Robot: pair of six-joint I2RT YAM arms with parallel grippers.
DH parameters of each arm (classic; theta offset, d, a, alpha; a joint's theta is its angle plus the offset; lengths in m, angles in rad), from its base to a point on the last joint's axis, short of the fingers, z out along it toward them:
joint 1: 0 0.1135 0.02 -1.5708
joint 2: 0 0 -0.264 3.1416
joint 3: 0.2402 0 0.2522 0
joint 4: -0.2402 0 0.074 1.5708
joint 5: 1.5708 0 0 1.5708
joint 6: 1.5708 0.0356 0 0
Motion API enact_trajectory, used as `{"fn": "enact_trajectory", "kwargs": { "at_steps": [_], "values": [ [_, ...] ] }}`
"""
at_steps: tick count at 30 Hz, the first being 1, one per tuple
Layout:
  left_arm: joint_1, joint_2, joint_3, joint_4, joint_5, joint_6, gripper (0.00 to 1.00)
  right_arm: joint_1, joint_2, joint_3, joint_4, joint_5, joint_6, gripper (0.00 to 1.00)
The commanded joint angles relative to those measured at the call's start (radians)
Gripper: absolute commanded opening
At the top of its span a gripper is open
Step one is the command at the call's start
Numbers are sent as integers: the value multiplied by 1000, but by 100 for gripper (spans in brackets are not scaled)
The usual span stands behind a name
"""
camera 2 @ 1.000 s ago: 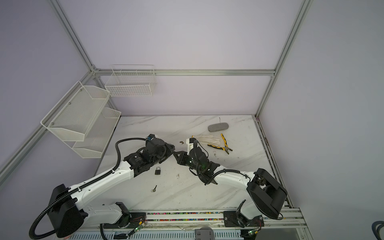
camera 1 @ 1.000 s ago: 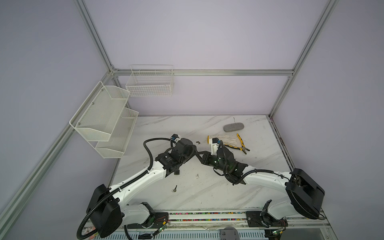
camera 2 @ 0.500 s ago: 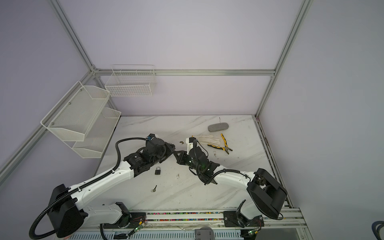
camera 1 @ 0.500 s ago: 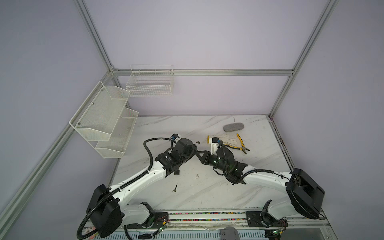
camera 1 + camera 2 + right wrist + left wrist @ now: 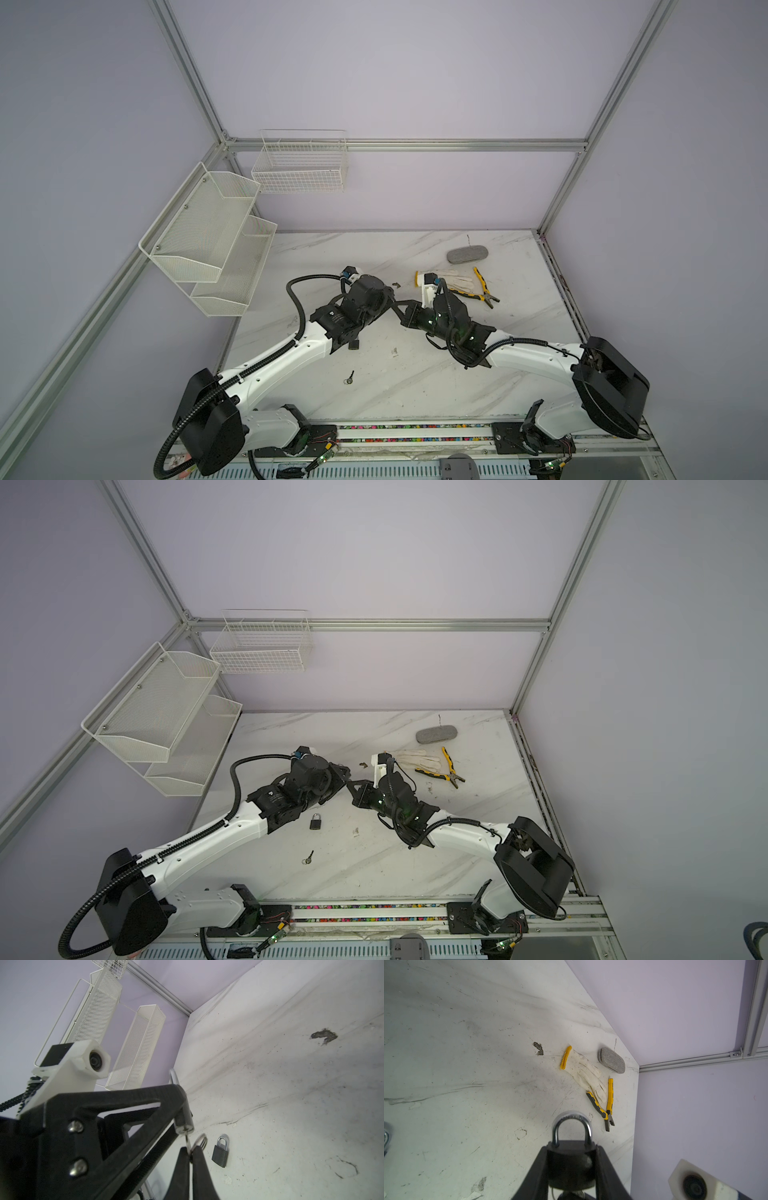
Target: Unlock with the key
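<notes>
A black padlock (image 5: pixel 571 1159) with a closed steel shackle (image 5: pixel 572 1124) is clamped by its body between my left gripper's (image 5: pixel 572 1151) fingers, above the table. The right wrist view shows the padlock's underside (image 5: pixel 185 1125) with the key (image 5: pixel 187 1142) standing in the keyhole. My right gripper (image 5: pixel 190 1150) is shut on the key's head, and the key ring (image 5: pixel 200 1140) sticks out beside the fingertips. In both top views the left gripper (image 5: pixel 388 300) and the right gripper (image 5: pixel 402 309) meet tip to tip over the table's middle.
A second black padlock (image 5: pixel 316 821) and a loose key (image 5: pixel 308 857) lie on the marble table (image 5: pixel 415 862) in front of the arms. A white glove (image 5: pixel 451 277), yellow pliers (image 5: pixel 482 289) and a grey case (image 5: pixel 466 254) lie at the back right. Mesh shelves (image 5: pixel 208 241) and a wire basket (image 5: pixel 300 164) hang on the left walls.
My right gripper's fingers have closed in on the key. Both arms and the held padlock stay where they were.
</notes>
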Motion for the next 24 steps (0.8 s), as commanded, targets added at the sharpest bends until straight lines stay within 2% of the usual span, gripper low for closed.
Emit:
{"fn": "enact_trajectory", "kwargs": {
  "at_steps": [1, 7, 17, 24],
  "values": [
    [-8, -34, -35, 87, 67, -25, 0, -6, 5, 34, 38, -33, 42, 0],
    [-8, -46, -51, 134, 69, -25, 0, -34, 3, 18, 102, -115, 137, 0],
    [-3, -51, -93, 259, 85, -31, 0, -88, 46, -31, 334, -269, 343, 0],
    [-2, -50, -101, 277, 69, -31, 0, -105, 35, -49, 417, -290, 434, 0]
  ]
}}
